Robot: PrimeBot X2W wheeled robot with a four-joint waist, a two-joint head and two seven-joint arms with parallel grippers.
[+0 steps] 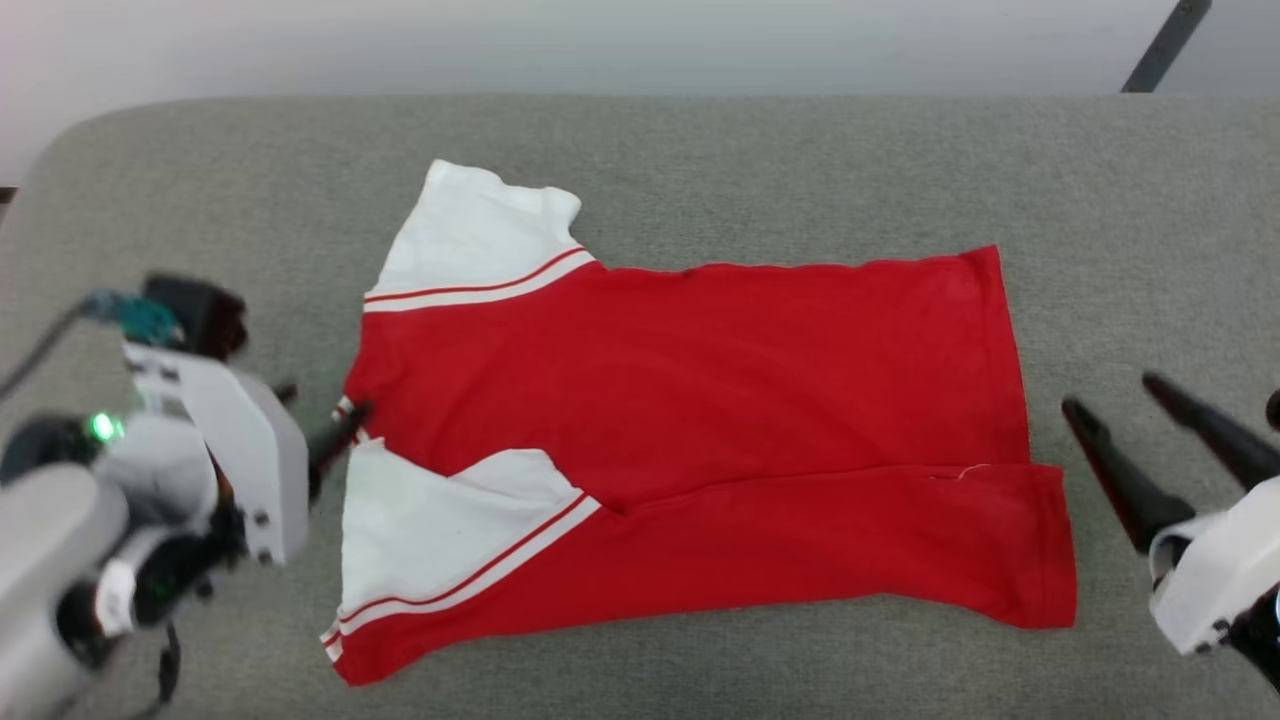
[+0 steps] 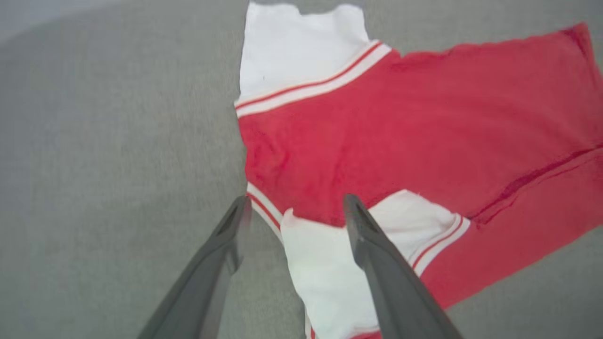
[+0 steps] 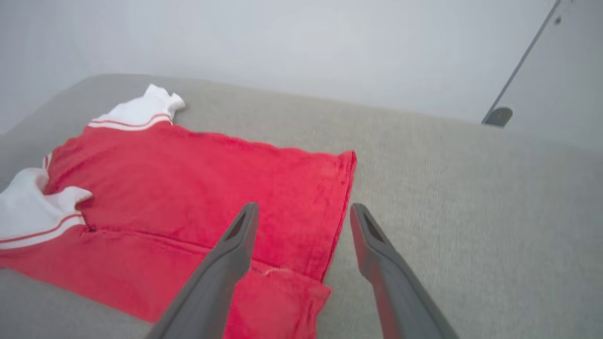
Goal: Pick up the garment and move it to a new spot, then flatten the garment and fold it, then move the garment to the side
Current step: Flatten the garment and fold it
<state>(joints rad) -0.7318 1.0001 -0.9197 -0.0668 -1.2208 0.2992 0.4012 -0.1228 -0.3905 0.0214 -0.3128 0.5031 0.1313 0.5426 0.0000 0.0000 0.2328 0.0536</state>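
Currently, left end effector [image 1: 325,402]: it is hovering at the collar [image 2: 264,207] of the garment [image 1: 700,380] with its fingers [image 2: 377,263] spread apart and nothing between them. One finger is lying over the near sleeve [image 1: 430,530], the other over bare table [image 1: 1150,200].
Right end effector [image 1: 1110,392]: it is sitting just beside the hem [image 1: 1010,350], fingers likewise apart and empty, tips pointing toward that edge.
Why they are flanking: each is taking one short end, likely because a lengthwise fold needs both ends carried together so the cloth is staying straight.
Garment: it is lying flat near the middle of the table, collar toward the robot's left, hem toward its right. No lettering is showing on the upper face.
Near long edge [image 1: 800,540]: it appears to be lying doubled over the body, a crease running from sleeve to hem, with the near sleeve resting partly on red cloth.
Far sleeve [image 1: 470,240]: it is spreading outward onto the table, not yet turned in.
Step in hand: folding appears to be under way, with the far side and the move aside remaining.
Table: its grey fabric cover is probably helping by keeping the layers from sliding.
Risk: the hem layers are sitting slightly offset at the right, so a careless pinch could be catching one layer only.
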